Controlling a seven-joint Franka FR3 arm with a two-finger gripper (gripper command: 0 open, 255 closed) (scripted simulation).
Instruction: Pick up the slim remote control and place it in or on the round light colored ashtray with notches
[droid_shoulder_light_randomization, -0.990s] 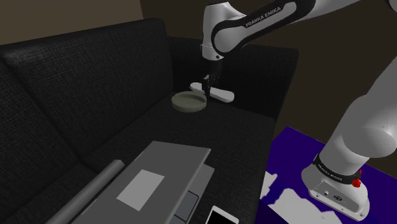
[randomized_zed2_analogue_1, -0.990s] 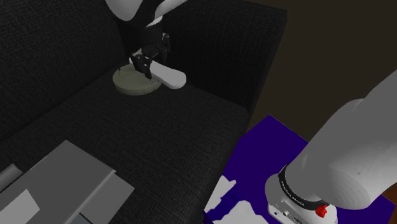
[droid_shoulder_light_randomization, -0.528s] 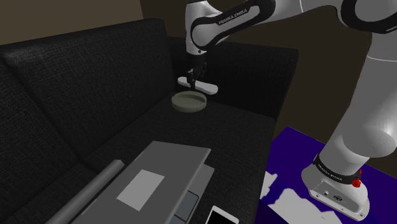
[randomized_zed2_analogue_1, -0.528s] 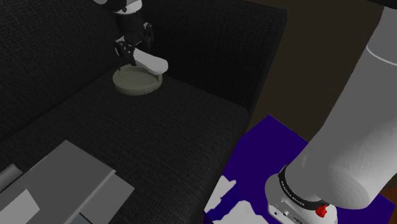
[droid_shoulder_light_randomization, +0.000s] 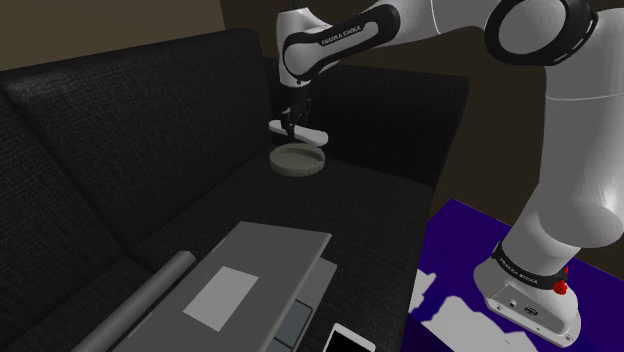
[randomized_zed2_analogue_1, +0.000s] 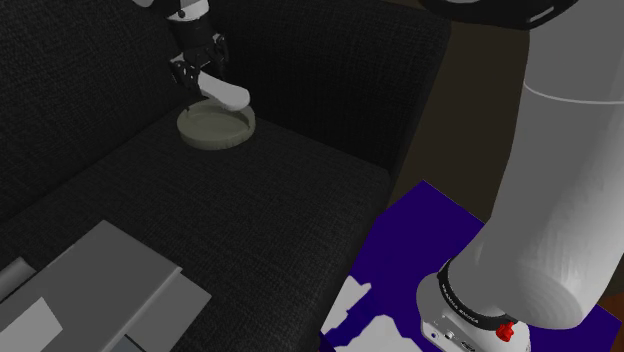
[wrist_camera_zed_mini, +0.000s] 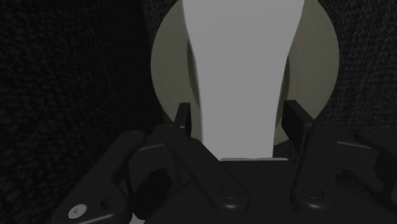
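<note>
While the all-black two-finger gripper (droid_shoulder_light_randomization: 291, 123) clasps the slim white remote control (wrist_camera_zed_mini: 242, 76), that remote hangs over the round pale ashtray (droid_shoulder_light_randomization: 300, 165).

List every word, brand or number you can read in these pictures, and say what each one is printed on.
"FRANKA EMIKA": white letters on a dark band of the arm, in the shoulder view.
Lettering on the base ring of the same arm: too small to read.
The remote and the ashtray carry no visible text.
</note>
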